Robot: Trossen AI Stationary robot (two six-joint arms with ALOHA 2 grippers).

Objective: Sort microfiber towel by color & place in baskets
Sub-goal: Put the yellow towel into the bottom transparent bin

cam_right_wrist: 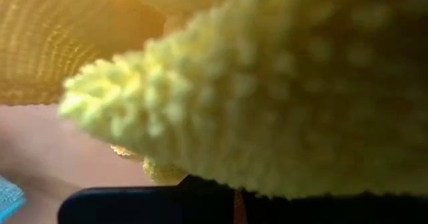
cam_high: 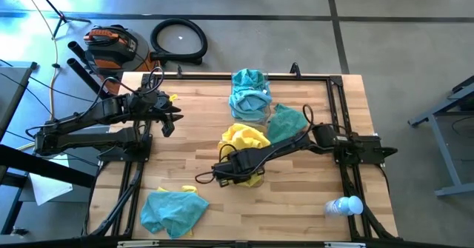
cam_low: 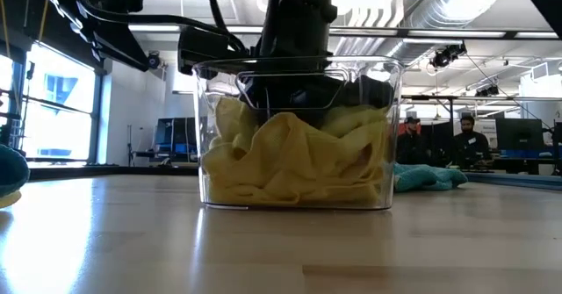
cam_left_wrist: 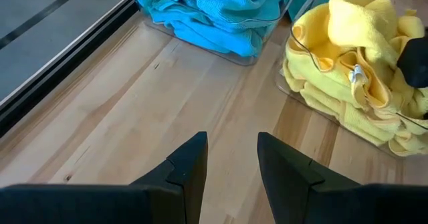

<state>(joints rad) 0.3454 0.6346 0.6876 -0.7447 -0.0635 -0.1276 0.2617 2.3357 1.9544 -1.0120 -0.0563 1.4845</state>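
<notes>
right wrist view: yellow towel pressed against right gripper; its jaws' state unclear.

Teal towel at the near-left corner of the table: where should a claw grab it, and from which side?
Judging by the high view, pinch the raised crumpled fold near the middle of the teal towel, coming straight down from above. It lies loosely bunched on the table, clear of both baskets, so top ridges look easiest.

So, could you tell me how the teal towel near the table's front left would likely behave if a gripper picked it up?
The teal towel lies crumpled in soft folds, so it would probably droop rather than hold shape. It looks thin and fuzzy, so likely light and easy to pinch. A yellow towel lies partly under it and might drag along.
</notes>
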